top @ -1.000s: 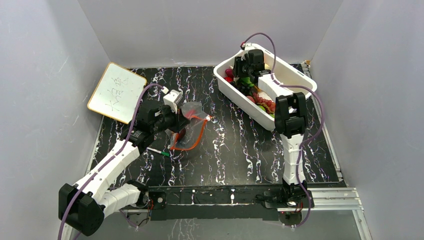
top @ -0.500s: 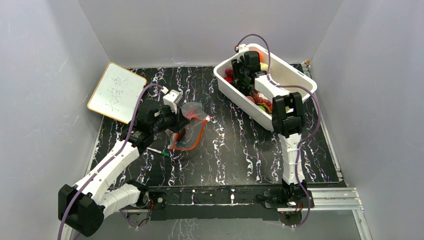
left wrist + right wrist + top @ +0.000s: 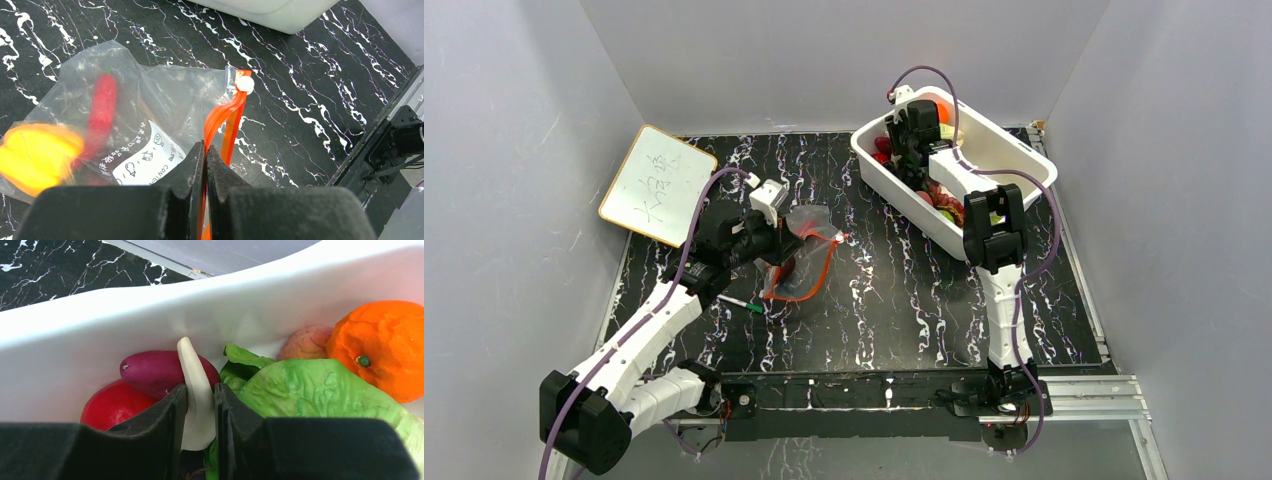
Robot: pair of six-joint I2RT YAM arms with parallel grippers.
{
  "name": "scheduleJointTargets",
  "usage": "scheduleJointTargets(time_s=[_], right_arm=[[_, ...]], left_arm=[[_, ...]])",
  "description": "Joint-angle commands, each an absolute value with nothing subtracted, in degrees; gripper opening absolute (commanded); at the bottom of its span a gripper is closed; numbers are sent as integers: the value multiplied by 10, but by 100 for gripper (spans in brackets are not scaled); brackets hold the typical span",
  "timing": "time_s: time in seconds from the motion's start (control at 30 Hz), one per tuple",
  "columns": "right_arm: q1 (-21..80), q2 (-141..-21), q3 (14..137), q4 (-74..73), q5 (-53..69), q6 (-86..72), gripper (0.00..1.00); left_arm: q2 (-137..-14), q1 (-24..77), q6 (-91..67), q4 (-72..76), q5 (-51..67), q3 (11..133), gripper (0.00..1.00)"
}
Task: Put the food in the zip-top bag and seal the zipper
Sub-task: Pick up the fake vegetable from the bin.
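- Black worktop (image 3: pixel 904 290) veined with white, closed in by plain grey walls (image 3: pixel 824 60); a whiteboard (image 3: pixel 657 184) leans at the upper left of the overhead view
- zip-top bag (image 3: pixel 165 100) lies crumpled on the worktop left of centre in the overhead view, mouth turned to the right
- inside the bag, seen from the left wrist: a red chilli (image 3: pixel 102 107) and, at the lower left of that view, a blurred yellow piece (image 3: pixel 35 155)
- left pincer (image 3: pixel 205 147) is pressed together on the zipper (image 3: pixel 225 120), the red-orange strip running up from between its fingers to a white slider (image 3: pixel 244 83)
- a green-and-white pen (image 3: pixel 742 303) lies just below the bag
- white tub (image 3: pixel 1024 160) sits at the upper right of the overhead view, with the right arm reaching into its far end
- right pincer (image 3: pixel 200 390) is clamped on a white piece (image 3: pixel 195 385), which stands upright between the fingers
- behind it, against the tub wall, lie a purple piece (image 3: pixel 155 372) and a red piece (image 3: pixel 112 402)
- to the right lie a green lettuce leaf (image 3: pixel 320 390), a pinkish piece (image 3: pixel 307 342) and an orange (image 3: pixel 385 345)
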State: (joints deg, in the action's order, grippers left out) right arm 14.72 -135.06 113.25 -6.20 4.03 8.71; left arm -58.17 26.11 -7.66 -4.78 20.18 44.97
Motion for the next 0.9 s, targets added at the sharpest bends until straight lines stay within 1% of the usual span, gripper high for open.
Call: scheduleJointTargets(time_s=[0.0, 0.2, 0.33, 0.53, 0.87], right_arm=[[149, -1351, 1160, -55, 32, 101, 23], [149, -1331, 1151, -56, 46, 99, 10], [149, -1312, 1141, -51, 56, 99, 6], [149, -1264, 1115, -48, 65, 103, 2], [149, -1148, 1012, -38, 54, 94, 0]], left_arm=[[-562, 265, -71, -36, 212, 451, 0], [-559, 265, -73, -33, 212, 450, 0], [-555, 265, -73, -33, 207, 449, 0], [-549, 265, -79, -27, 209, 445, 0], [-550, 265, -105, -18, 203, 447, 0]])
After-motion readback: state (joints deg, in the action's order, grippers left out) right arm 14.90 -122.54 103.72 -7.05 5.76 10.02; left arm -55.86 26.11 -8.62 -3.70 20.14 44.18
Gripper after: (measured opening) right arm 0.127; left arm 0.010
